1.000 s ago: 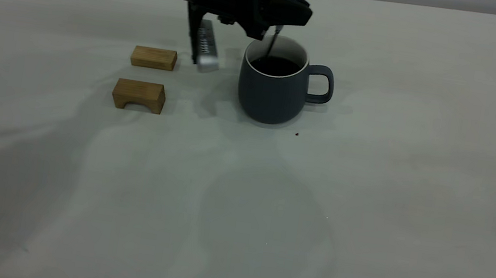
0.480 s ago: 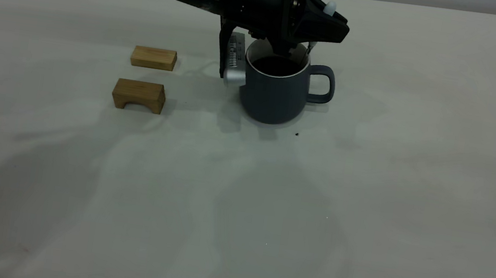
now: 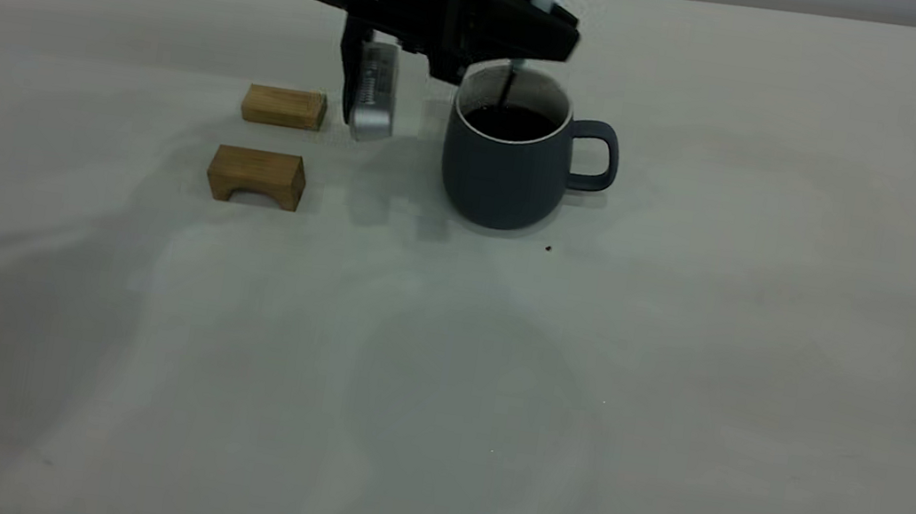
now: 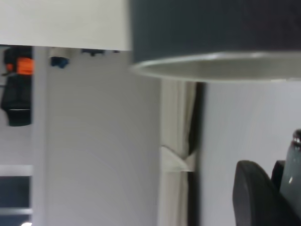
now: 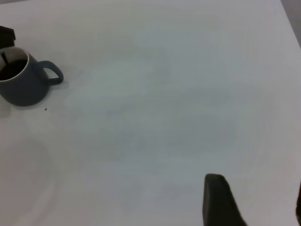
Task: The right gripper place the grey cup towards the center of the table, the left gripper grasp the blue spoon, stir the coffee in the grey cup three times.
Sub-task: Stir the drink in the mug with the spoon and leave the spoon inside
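Two small wooden blocks [image 3: 269, 142] at the left of the tabletop [image 3: 675, 368], one plain and farther, one arched and nearer; well apart from the mug. Just right of them, the left gripper [image 3: 534, 35] reaching in from the far left, hovering above the mug's mouth, clamped on the blue spoon [image 3: 518, 59]; silver-grey module [image 3: 373, 93] hanging beneath the arm, between the far block and the mug. Spoon: pale blue handle tip poking out above the black fingers, thin grey neck below them; long axis close to upright, handle up, lower end down in the coffee [image 3: 510, 122], bowl hidden in the liquid. Grey cup [image 3: 506, 170]: rounded dark slate body, white inside and rim line, standing upright about midway across the tabletop, toward the far side; loop handle pointing right; coffee dark, nearly black, round surface below the rim. Tiny dark speck [image 3: 548, 248] on the tabletop just near-right of the cup's base. Right gripper [image 5: 254, 202] well off to the right, apart and holding nothing, only dark finger edges visible in its wrist view.
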